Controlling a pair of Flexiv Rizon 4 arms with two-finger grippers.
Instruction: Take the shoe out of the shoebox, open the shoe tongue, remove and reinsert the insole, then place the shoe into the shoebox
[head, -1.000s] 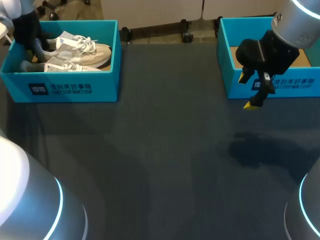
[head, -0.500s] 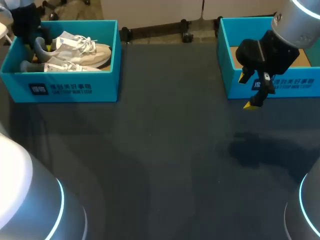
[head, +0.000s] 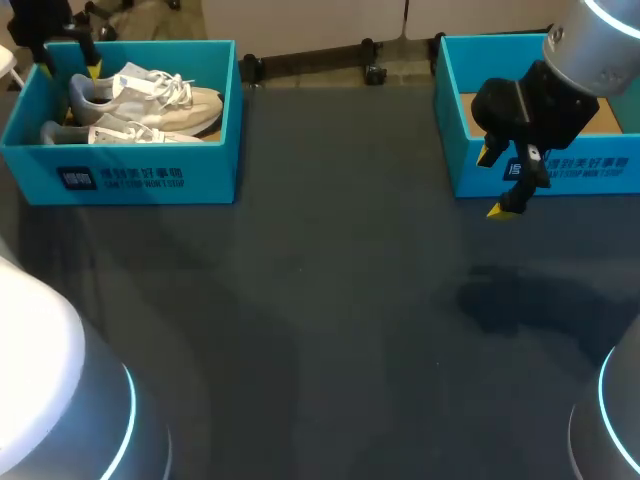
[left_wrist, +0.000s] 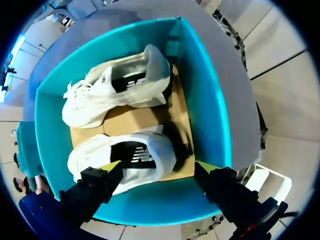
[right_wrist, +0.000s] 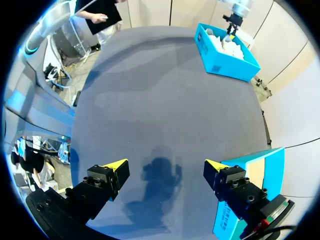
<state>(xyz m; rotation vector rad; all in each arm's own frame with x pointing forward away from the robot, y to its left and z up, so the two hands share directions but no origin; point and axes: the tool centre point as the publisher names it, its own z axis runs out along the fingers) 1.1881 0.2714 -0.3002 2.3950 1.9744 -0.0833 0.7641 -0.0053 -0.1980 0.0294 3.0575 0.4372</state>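
Dark grey table (head: 330, 300) fills the head view. An open teal cardboard shoebox (head: 140, 178) stands at its upper left, holding a pair of white lace-up trainers (head: 150, 95) sitting side by side, so the shoe is not yet out. The left gripper (head: 70, 68) hangs over the box's heel end, jaws wide with nothing between them. The right gripper (head: 495, 182) hovers at the upper right, in front of a second teal box (head: 455, 120); its jaws are also wide and empty.

The likeliest trouble, as I judge it, is a descent too close to the box edge. A yellow tip could then strike the wall and shove or tip the light box. The two shoes lie close together, so a careless closing might pinch both, or catch only a soft collar and let the shoe swing against the wall as it rises. The box could also lift with the shoe, since nothing holds it down.

The left wrist view alone looks into the shoebox (left_wrist: 210, 110); it shows the brown cardboard floor (left_wrist: 140, 117), the teal side panels and the nearer trainer (left_wrist: 125, 160) under the left gripper (left_wrist: 159, 167), just beside the near wall. The right wrist view alone shows the right gripper (right_wrist: 166, 165) empty over its own shadow on bare table (right_wrist: 150, 90), with the shoebox (right_wrist: 225, 52) well apart. The head and right wrist views show both boxes and both arms together.
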